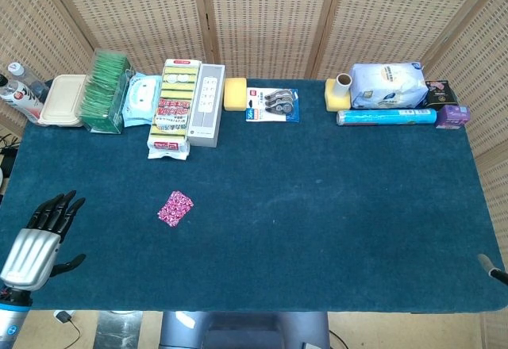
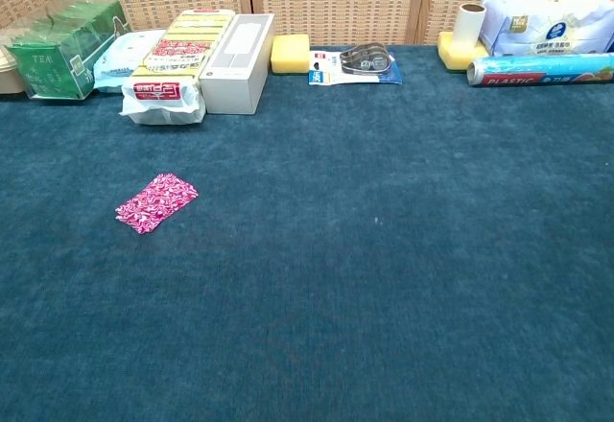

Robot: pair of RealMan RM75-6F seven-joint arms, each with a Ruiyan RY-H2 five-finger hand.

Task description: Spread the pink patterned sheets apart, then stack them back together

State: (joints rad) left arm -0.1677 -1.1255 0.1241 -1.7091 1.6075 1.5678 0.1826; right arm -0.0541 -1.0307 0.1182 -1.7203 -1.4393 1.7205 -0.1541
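Fingers of the left hand (image 1: 32,238) are spread, holding nothing, at the table's (image 1: 333,230) front-left corner. Right hand (image 1: 492,270) barely shows; can't tell. Pink patterned sheets (image 1: 175,207) lie stacked, flat, left of middle.

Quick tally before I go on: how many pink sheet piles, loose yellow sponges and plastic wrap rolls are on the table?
pink patterned sheet pile: 1
loose yellow sponges: 2
plastic wrap roll: 1
Total: 4
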